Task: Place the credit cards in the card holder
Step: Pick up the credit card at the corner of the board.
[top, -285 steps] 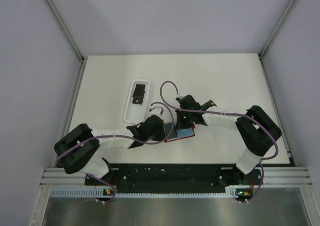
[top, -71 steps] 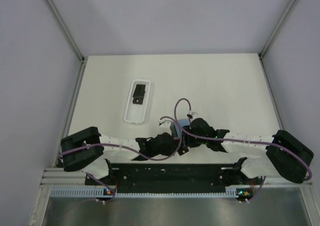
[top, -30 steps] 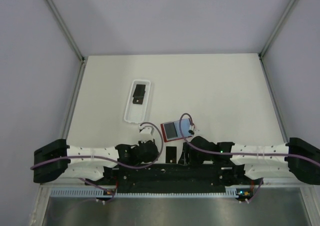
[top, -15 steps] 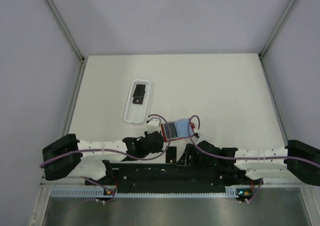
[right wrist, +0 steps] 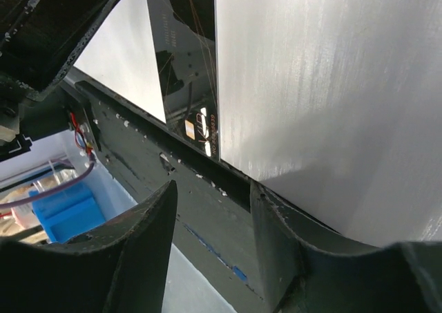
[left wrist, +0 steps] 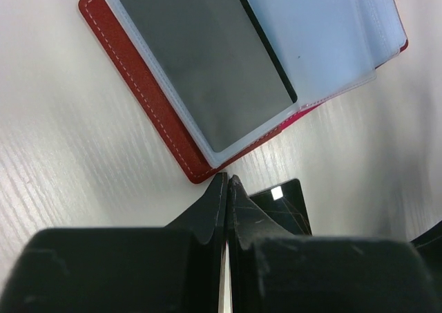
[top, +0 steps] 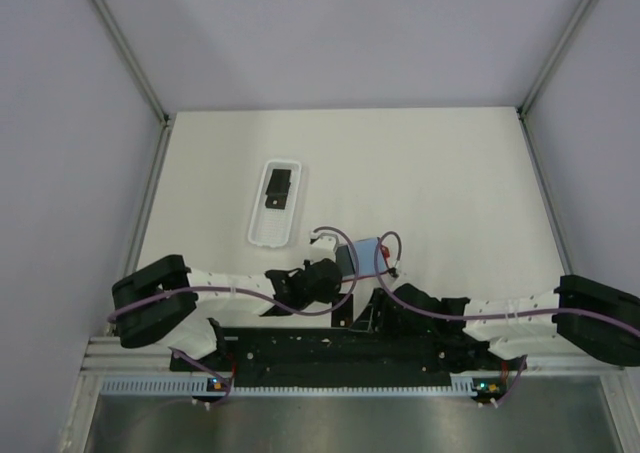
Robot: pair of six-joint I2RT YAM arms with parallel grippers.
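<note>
L tool (left wrist: pixel 226 183) was clenched, empty, tips just below open card holder (left wrist: pixel 207 71) mid-frame, R tool (right wrist: pixel 210 188) was released, credit card (right wrist: pixel 185 64) lay flat upper left at tabletop (right wrist: pixel 318 85) edge

Left claw (left wrist: pixel 226 180) (pinched shut) reached card holder (left wrist: pixel 228 71).

Left gripper (left wrist: pixel 226 183) at bottom centre, jaws pressed together, nothing between them. Red stitched folding card holder (left wrist: pixel 152 92) lies open across the upper frame on the white table (left wrist: pixel 55 154). A dark card (left wrist: pixel 200 57) sits in its clear plastic sleeve, more sleeves fanned out to the upper right. A loose thin black rectangular card (left wrist: pixel 284 204) lies flat just right of the fingertips, apart from the holder.
</note>
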